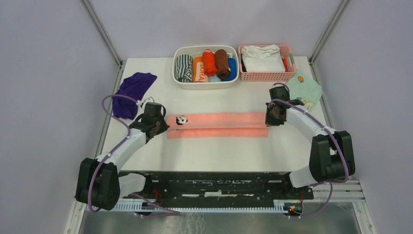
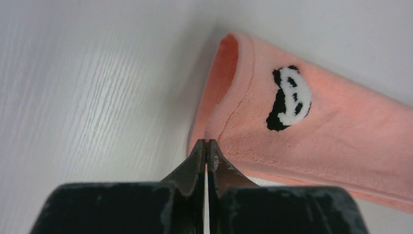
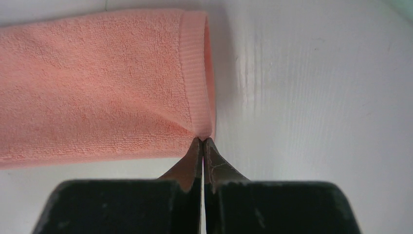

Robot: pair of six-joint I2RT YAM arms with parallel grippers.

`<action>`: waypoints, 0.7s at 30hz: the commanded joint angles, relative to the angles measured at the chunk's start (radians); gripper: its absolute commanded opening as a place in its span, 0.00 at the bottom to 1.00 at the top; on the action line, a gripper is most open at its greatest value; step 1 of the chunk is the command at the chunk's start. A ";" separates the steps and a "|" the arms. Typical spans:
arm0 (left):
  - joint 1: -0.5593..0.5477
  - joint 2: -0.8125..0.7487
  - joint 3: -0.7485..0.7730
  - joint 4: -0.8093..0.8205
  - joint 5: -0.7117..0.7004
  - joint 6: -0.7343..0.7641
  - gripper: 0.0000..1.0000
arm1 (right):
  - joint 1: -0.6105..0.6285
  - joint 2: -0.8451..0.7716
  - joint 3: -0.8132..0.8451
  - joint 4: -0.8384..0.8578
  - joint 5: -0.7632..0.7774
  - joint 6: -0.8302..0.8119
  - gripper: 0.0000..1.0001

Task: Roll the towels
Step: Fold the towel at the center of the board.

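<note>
The salmon-pink towel (image 1: 219,125) lies folded into a long strip across the middle of the table, with a small panda patch (image 1: 181,120) near its left end. My left gripper (image 1: 162,127) is shut on the strip's left corner (image 2: 229,126), where the top layer stands lifted. My right gripper (image 1: 269,120) is shut on the right end's hem (image 3: 197,97), and the cloth puckers at the tips. The deep purple towel (image 1: 132,92) lies crumpled at the far left, away from both grippers.
A white tub (image 1: 206,86) holding several rolled towels stands at the back centre. A pink basket (image 1: 265,76) with a white folded cloth (image 1: 263,57) stands to its right. A mint-green printed cloth (image 1: 304,90) lies at the right, behind my right arm.
</note>
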 commanded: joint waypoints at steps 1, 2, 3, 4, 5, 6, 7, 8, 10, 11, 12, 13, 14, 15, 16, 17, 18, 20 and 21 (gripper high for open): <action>0.007 0.034 -0.052 0.053 -0.017 -0.047 0.03 | -0.005 0.004 -0.047 0.022 0.009 0.026 0.00; 0.007 0.053 -0.055 0.063 -0.019 -0.048 0.03 | -0.005 0.013 -0.053 0.025 0.005 0.027 0.00; 0.007 0.079 -0.057 0.076 -0.019 -0.051 0.03 | -0.005 0.027 -0.054 0.026 0.001 0.027 0.00; 0.007 0.099 -0.058 0.085 -0.018 -0.054 0.03 | -0.006 0.041 -0.054 0.028 -0.005 0.027 0.00; 0.007 0.117 -0.058 0.095 -0.013 -0.056 0.03 | -0.005 0.054 -0.054 0.028 -0.014 0.027 0.00; 0.008 0.133 -0.060 0.106 -0.008 -0.058 0.03 | -0.005 0.066 -0.055 0.031 -0.023 0.027 0.01; 0.007 0.147 -0.063 0.116 -0.003 -0.061 0.03 | -0.005 0.078 -0.055 0.033 -0.032 0.029 0.00; 0.007 0.158 -0.065 0.122 -0.001 -0.064 0.03 | -0.005 0.092 -0.054 0.031 -0.045 0.031 0.01; 0.007 0.169 -0.069 0.127 0.000 -0.068 0.03 | -0.006 0.115 -0.051 0.027 -0.069 0.032 0.00; 0.007 0.169 -0.071 0.128 -0.002 -0.069 0.03 | -0.006 0.125 -0.047 0.023 -0.074 0.033 0.00; 0.007 0.165 -0.074 0.128 -0.005 -0.069 0.03 | -0.005 0.133 -0.045 0.018 -0.077 0.032 0.00; 0.007 0.162 -0.074 0.125 -0.009 -0.071 0.03 | -0.005 0.138 -0.043 0.014 -0.077 0.033 0.00; 0.007 0.155 -0.074 0.122 -0.012 -0.072 0.03 | -0.005 0.141 -0.043 0.010 -0.077 0.034 0.01; 0.007 0.151 -0.072 0.117 -0.015 -0.072 0.03 | -0.005 0.142 -0.043 0.008 -0.077 0.035 0.00; 0.007 0.145 -0.068 0.113 -0.016 -0.071 0.03 | -0.006 0.141 -0.044 0.007 -0.081 0.034 0.00; 0.006 0.138 -0.065 0.108 -0.016 -0.070 0.04 | -0.005 0.140 -0.046 0.007 -0.084 0.035 0.00; 0.007 0.132 -0.061 0.104 -0.016 -0.068 0.04 | -0.005 0.138 -0.045 0.005 -0.085 0.036 0.00; 0.007 0.117 -0.049 0.092 -0.014 -0.065 0.04 | -0.006 0.126 -0.037 -0.009 -0.083 0.035 0.00; 0.007 0.111 -0.043 0.083 -0.012 -0.063 0.04 | -0.005 0.115 -0.031 -0.017 -0.080 0.033 0.00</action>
